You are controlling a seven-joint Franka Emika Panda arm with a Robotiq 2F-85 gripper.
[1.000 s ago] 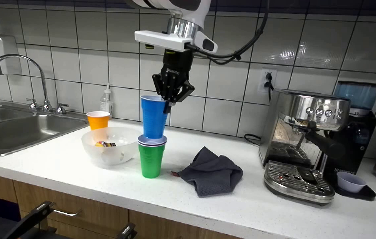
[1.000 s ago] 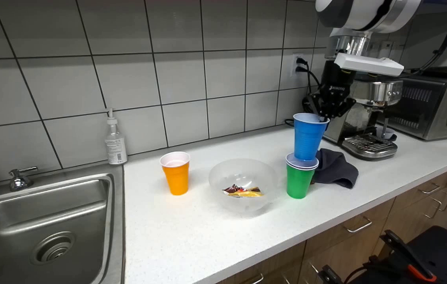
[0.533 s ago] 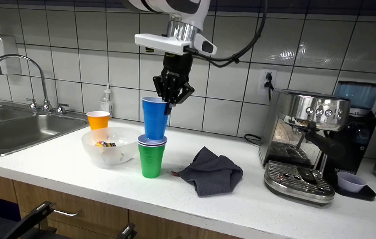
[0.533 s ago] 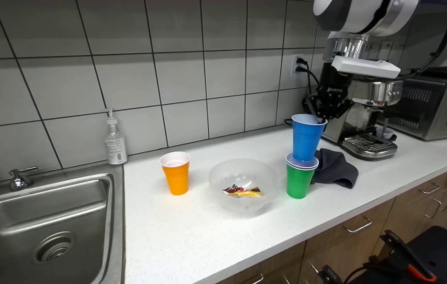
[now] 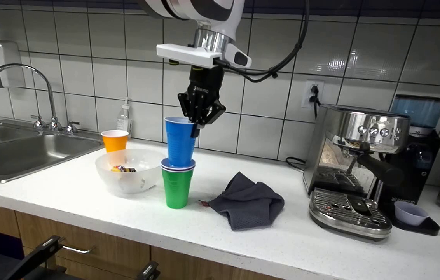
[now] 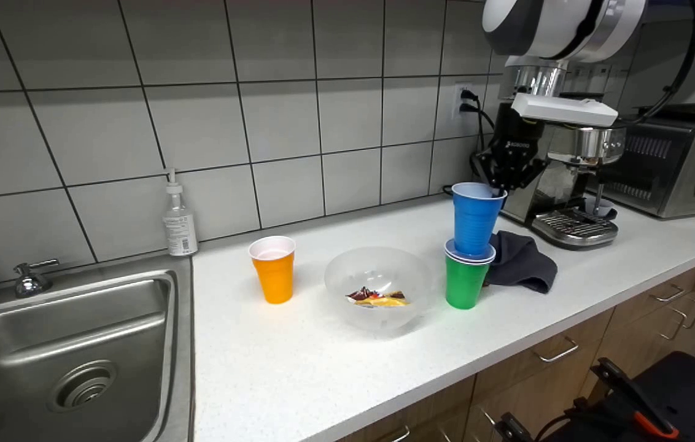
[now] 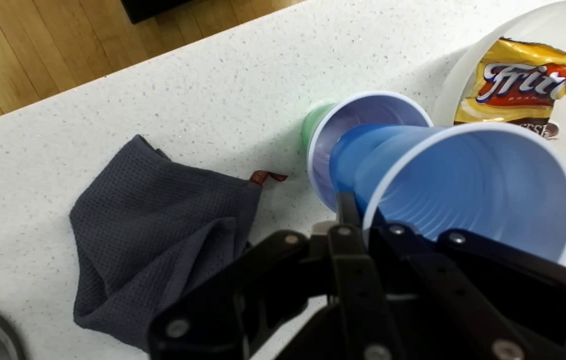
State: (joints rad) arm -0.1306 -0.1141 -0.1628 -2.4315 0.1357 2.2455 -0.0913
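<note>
Black gripper (image 7: 364,215), fingers pinching tapered blue plastic cup (image 5: 180,144), now lower; base at mouth of tapered green plastic cup (image 5: 177,189).

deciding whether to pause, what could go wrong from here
The end effector pinches the ribbed blue plastic cup by one side of its rim, so the cup might swing or slip. Its base is at the mouth of the tapered green plastic cup; a sideways drag could tip that over.
</note>
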